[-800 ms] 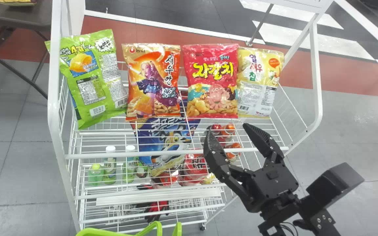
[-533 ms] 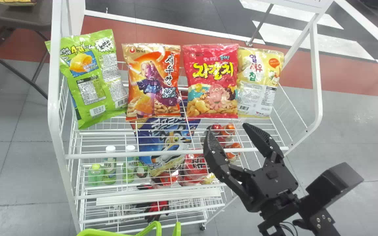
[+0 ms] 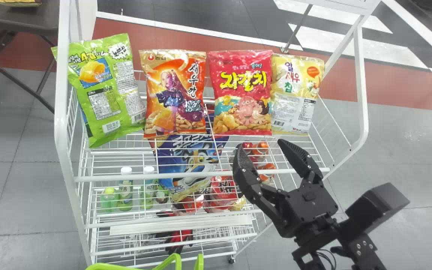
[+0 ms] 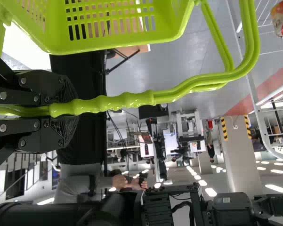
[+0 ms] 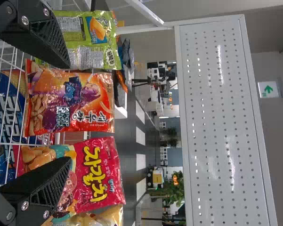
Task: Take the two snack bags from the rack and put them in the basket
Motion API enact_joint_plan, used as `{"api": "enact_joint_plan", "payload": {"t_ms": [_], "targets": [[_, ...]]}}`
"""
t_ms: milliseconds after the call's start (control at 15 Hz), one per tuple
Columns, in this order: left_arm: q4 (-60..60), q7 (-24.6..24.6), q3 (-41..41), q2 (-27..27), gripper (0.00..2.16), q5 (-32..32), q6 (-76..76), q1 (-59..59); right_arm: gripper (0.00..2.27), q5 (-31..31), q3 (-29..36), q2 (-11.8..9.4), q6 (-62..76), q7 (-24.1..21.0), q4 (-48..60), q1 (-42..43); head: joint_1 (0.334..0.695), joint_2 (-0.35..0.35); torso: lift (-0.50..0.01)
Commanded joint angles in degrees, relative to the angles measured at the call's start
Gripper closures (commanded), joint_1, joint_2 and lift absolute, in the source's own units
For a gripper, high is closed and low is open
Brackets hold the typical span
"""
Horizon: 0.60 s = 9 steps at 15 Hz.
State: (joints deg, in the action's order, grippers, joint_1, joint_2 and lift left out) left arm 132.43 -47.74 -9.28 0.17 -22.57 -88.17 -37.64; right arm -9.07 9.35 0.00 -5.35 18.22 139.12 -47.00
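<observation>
Head view: a green bag [image 3: 101, 93], orange bag [image 3: 174, 93], pink bag [image 3: 241, 93] and yellow bag [image 3: 294, 93] stand on the rack [image 3: 126, 177]; the right gripper [image 3: 261, 145] hangs at its near side, fingers spread.

Left wrist view: the left gripper [image 4: 71, 107] clamps the handle [image 4: 132, 100] of the basket [image 4: 174, 35].

Right wrist view: picking seems in hand; next, advance and pinch one bag.

Bottles [image 3: 125, 195], a dark table [image 3: 28, 17] and a leafy plant [image 5: 172, 193] around my work.
In the head view I have the table at upper left, the bottles left of centre in the lower half, and red-and-black gloves [image 3: 181, 238] at lower centre; my right wrist view puts the plant at lower centre and a green-and-white sign [image 5: 268, 89] at upper right.
</observation>
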Motion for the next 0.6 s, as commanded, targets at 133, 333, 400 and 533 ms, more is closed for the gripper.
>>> {"api": "enact_joint_plan", "payload": {"t_ms": [133,333,400,533], "targets": [[-1.03,1.07,1.1,-0.08,1.5,-0.54,2.25,-0.86,0.12,2.04,-1.7,0.05,-0.41,-1.16,-6.4,7.98,0.695,-0.35,-0.008],[-1.73,2.12,1.02,-0.08,1.5,-0.81,2.25,0.72,0.12,3.71,-2.06,0.05,-4.1,-2.66,-10.62,15.36,0.695,-0.35,-0.008],[-2.09,2.56,1.37,-0.08,1.5,-1.25,2.25,0.72,0.12,3.97,-2.41,0.05,-6.21,-2.66,-13.0,18.88,0.695,-0.35,-0.008],[-2.88,3.0,2.86,0.0,1.5,-3.44,2.25,0.72,0.12,5.9,-3.55,0.05,-7.09,-2.83,-18.71,25.03,0.695,-0.35,-0.008]]}}
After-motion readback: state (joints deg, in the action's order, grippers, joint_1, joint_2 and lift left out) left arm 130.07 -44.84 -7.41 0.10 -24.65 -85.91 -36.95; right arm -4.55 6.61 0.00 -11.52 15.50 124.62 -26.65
